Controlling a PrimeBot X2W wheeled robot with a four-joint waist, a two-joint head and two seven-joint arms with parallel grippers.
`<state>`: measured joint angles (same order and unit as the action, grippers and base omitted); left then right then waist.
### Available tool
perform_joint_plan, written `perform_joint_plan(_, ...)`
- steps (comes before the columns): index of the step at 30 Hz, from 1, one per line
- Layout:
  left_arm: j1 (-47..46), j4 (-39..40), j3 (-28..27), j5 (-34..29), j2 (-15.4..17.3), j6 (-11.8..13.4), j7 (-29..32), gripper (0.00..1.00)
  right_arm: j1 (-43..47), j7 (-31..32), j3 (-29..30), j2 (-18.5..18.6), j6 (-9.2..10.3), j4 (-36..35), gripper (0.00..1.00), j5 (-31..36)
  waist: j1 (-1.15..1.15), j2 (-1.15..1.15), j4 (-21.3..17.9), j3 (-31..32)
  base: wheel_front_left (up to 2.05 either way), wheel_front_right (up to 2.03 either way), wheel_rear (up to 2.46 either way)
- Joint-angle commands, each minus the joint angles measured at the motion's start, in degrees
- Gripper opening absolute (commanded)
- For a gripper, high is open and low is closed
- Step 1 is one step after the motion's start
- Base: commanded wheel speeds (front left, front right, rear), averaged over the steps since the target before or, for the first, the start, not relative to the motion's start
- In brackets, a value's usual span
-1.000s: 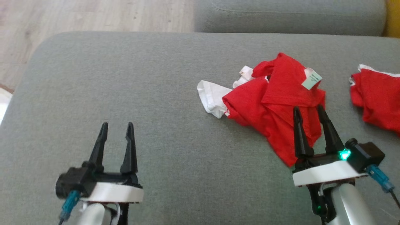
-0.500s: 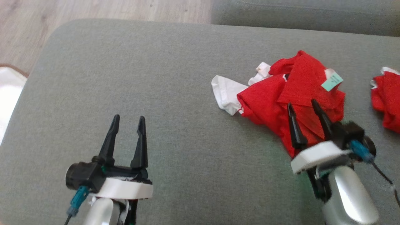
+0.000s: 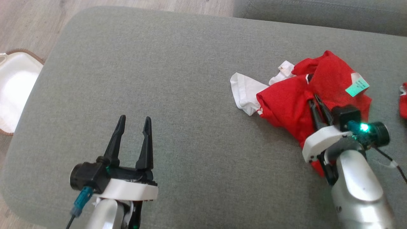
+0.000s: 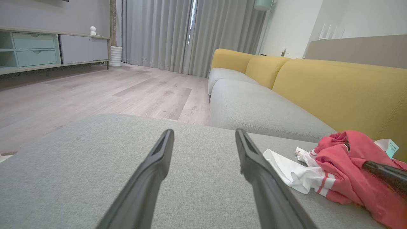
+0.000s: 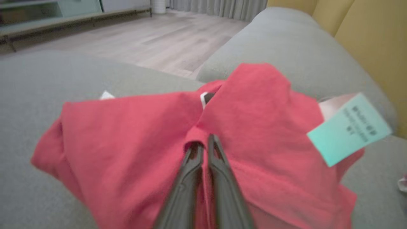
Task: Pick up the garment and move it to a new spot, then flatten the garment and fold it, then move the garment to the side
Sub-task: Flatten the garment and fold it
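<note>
Second red cloth: cut off at right edge. Teal label on garment: print blurred, unreadable. White tub: cropped at left edge.

Pale wood floor runs back to grey curtains, with a low sideboard beside them. A sofa with grey seats and yellow backs stands nearby, a white wall beyond it.
</note>
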<state>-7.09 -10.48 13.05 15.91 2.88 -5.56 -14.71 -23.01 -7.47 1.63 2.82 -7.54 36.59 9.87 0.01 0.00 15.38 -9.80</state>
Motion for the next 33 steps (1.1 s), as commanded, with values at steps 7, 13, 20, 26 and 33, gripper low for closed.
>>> perform_joint_plan(7, -2.42, 1.54, -1.22, 1.08, 0.01, 0.45, -0.29, 1.00, -5.39, -4.00, -4.38, 0.06, 0.05, -4.28, 0.00, -7.08, -0.01, 0.00, -0.93, 0.96, 0.00, 0.00, 0.00)
perform_joint_plan(13, -2.19, 2.06, -1.37, 1.71, 0.00, 1.13, -0.29, 1.00, -14.11, -1.95, -11.65, 0.06, 0.05, -11.37, 0.00, -13.36, -0.01, 0.00, -1.67, 2.36, 0.00, 0.00, 0.00)
perform_joint_plan(20, -1.35, 2.19, -2.30, 2.95, 0.00, 1.34, -0.29, 1.00, -36.42, -1.37, -18.05, 0.49, 0.05, -13.13, 0.00, -22.96, -0.01, 0.00, -1.04, 4.70, 0.00, 0.00, 0.00)
perform_joint_plan(26, -0.59, 3.29, -3.95, 2.91, 0.00, 1.76, -0.29, 1.00, -43.07, -3.48, -14.47, 3.92, 0.05, -9.25, 0.00, -27.13, -0.01, 0.00, -1.25, 5.49, 0.00, 0.00, 0.00)
perform_joint_plan(33, -0.03, 4.10, -4.53, 2.73, 0.00, 2.03, -0.29, 1.00, -29.04, -2.14, -8.24, 11.26, 0.05, -10.91, 0.00, -26.14, -0.01, 0.00, -3.57, 4.30, 0.00, 0.00, 0.00)
